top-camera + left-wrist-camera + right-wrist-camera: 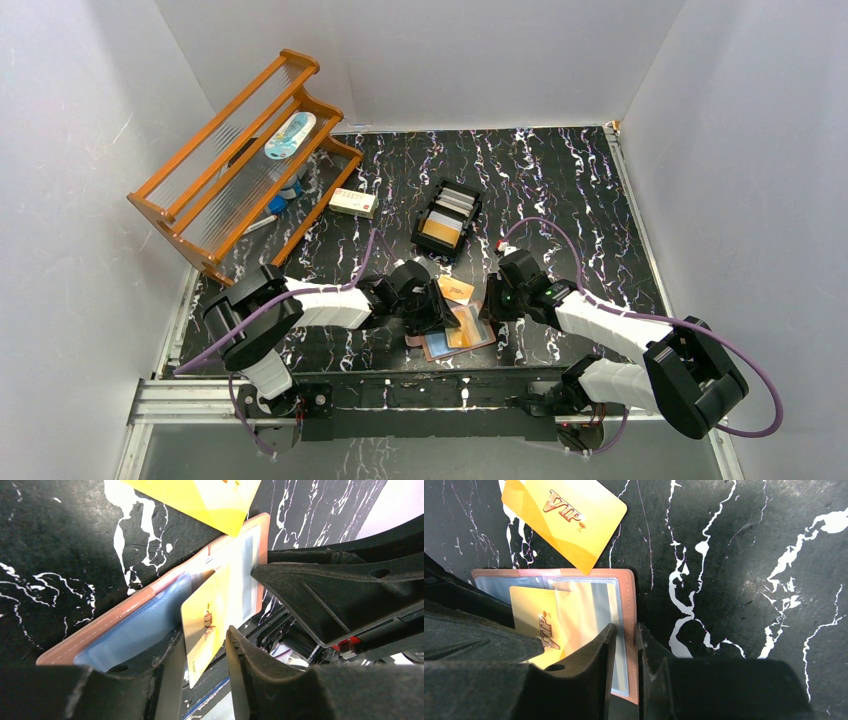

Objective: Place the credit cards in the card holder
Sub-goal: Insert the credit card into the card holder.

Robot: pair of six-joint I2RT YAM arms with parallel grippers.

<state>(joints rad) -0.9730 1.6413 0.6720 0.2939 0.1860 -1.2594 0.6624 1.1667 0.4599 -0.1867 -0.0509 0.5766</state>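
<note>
The salmon-brown card holder [458, 338] lies open on the black marbled table, its clear sleeves up. A gold credit card [207, 615] sits partly in a sleeve, its free end between the fingers of my left gripper [204, 632], which is open with a gap beside the card. In the right wrist view the same card [531, 610] reads VIP. My right gripper [626, 626] is shut on the card holder's right edge [628, 605]. A second gold card [564, 520] lies loose just beyond the holder. In the top view both grippers, left [435, 310] and right [492, 305], flank the holder.
A black slotted tray [447, 222] farther back holds a gold-orange card and grey cards. A small white-and-red box [353, 203] lies left of it. A tall orange wooden rack [240, 165] with small items stands at the back left. White walls close in the table.
</note>
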